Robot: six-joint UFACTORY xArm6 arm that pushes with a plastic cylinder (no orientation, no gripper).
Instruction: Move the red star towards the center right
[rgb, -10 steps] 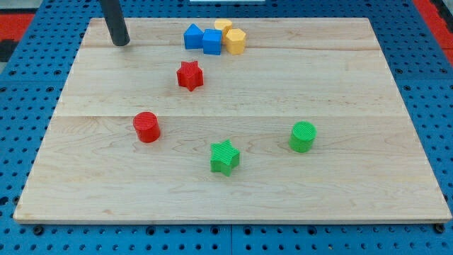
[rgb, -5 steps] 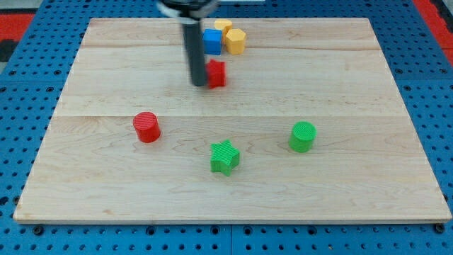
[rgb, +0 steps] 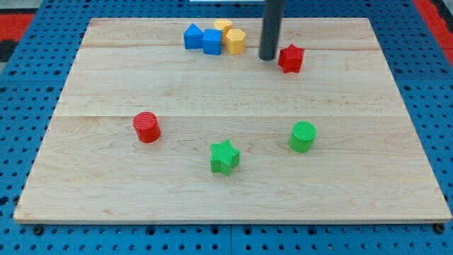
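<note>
A pale wooden board (rgb: 233,184) fills most of the frame, resting on a blue pegboard surface (rgb: 21,113). My tip (rgb: 267,58) is the lower end of a dark upright rod that comes down from the top edge, just right of centre. There is no claw on this arm, so nothing is spread or pinched; the rod only pushes.

The red star (rgb: 290,59) lies in the upper right part of the board, just right of my tip. Whether the two touch cannot be made out.

To the left of the rod, near the top edge, sits a tight cluster: a blue block (rgb: 192,36), a blue cube (rgb: 211,42), and two yellow blocks (rgb: 235,40). A red cylinder (rgb: 146,127) stands at middle left. A green star (rgb: 224,156) lies low in the centre, with a green cylinder (rgb: 303,136) to its right.

The star looks small, rigid and light, likely to slide easily on smooth wood. Its points may make it spin if pushed off-centre, so contact is best made squarely on its upper left side, driving it down and right.
</note>
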